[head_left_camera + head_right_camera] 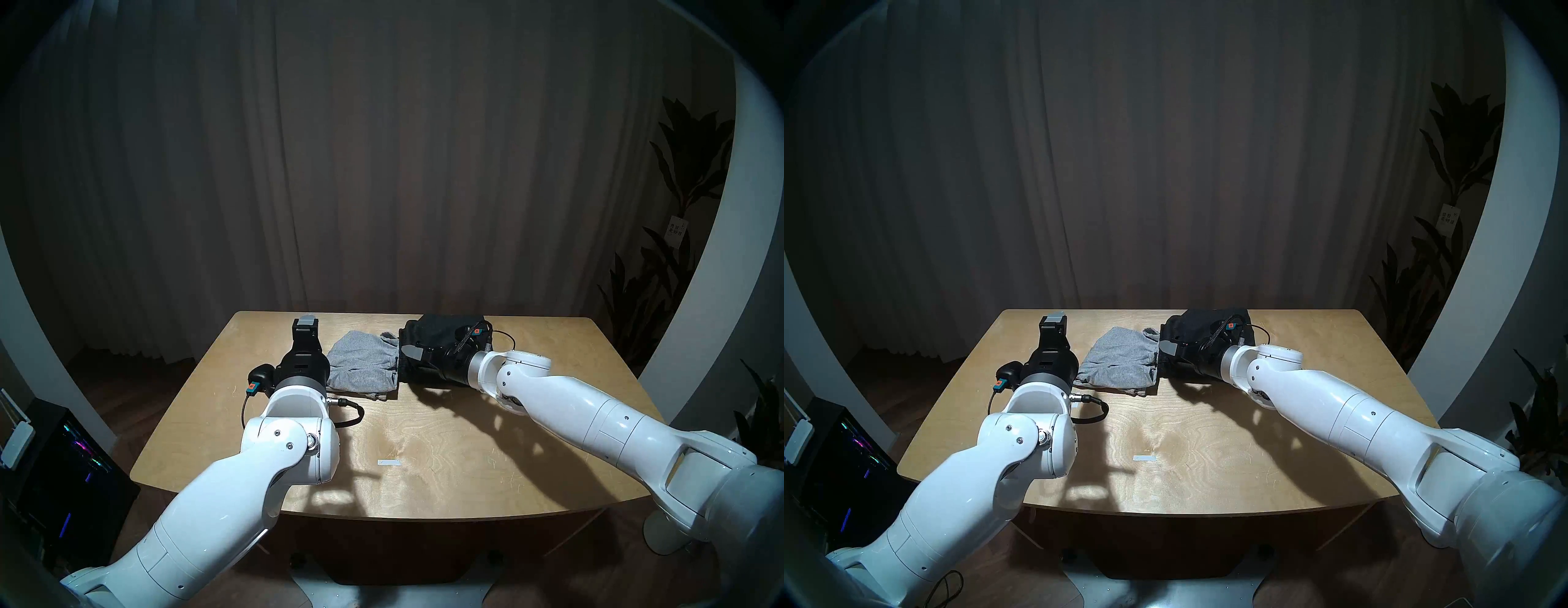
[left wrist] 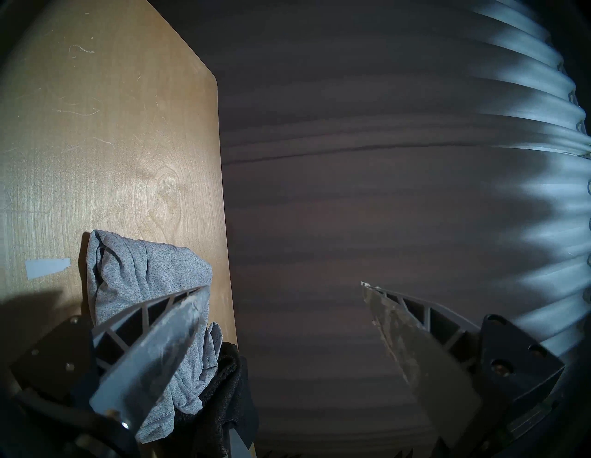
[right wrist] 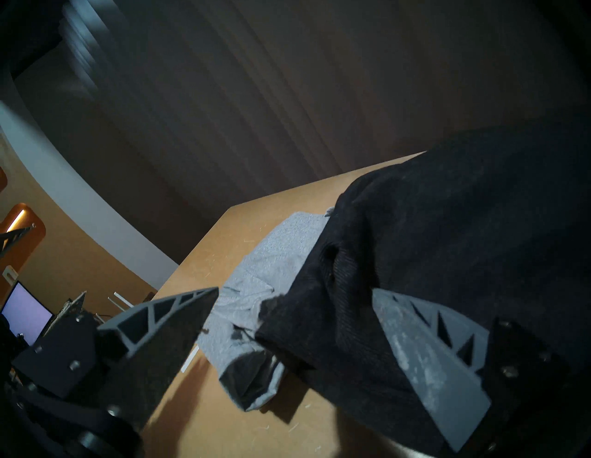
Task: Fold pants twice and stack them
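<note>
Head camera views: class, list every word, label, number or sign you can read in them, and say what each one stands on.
No text can be read.
White tag on the plant at the right: dark printed marks, too small and blurred to read.
Pale tape strip on the wooden table: blank.
Grey shorts and black shorts: no label visible.

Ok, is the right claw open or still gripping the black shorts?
Open: the right claw has its fingers spread wide, with the black shorts lying loose between them.
</note>
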Controlling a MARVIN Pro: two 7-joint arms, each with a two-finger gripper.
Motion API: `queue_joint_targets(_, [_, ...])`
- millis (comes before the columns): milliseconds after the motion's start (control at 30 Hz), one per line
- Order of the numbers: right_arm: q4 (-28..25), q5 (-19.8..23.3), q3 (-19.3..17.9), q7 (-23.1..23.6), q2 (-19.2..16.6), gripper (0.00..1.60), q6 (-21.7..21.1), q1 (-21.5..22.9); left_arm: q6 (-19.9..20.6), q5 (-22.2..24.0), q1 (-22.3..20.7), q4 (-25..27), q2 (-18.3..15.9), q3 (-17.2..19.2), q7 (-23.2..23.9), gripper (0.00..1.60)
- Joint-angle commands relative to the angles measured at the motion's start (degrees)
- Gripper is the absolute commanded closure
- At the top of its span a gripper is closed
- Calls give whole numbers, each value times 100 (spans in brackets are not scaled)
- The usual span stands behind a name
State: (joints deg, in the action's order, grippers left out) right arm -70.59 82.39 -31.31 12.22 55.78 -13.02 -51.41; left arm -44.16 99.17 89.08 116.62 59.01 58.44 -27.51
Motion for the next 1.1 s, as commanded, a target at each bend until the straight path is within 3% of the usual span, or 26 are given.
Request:
queue_joint_targets(0, [-370,-53,85,87,-104,0,-96,-28,-94,-49,125,217,-53,59,178,0])
queue_joint_targets(500, [-976,-234,162,162,-495,0,41,-118,-92,-9,226,314,-115,55,309,0])
queue_joint_targets(700, [-1533,53,48,98,-800,0,38,-408,90,63,158,272,-165,-11,278,0])
queue_joint_targets(867, [-1912,369,-207,-25,-1063,0,441,-748,329,101,4,173,-137,-112,211,0])
queue_joint_targets(1067, [-2047,1157,-746,-439,-1280,0,974,-1119,499,179,-186,53,-61,-171,169,0])
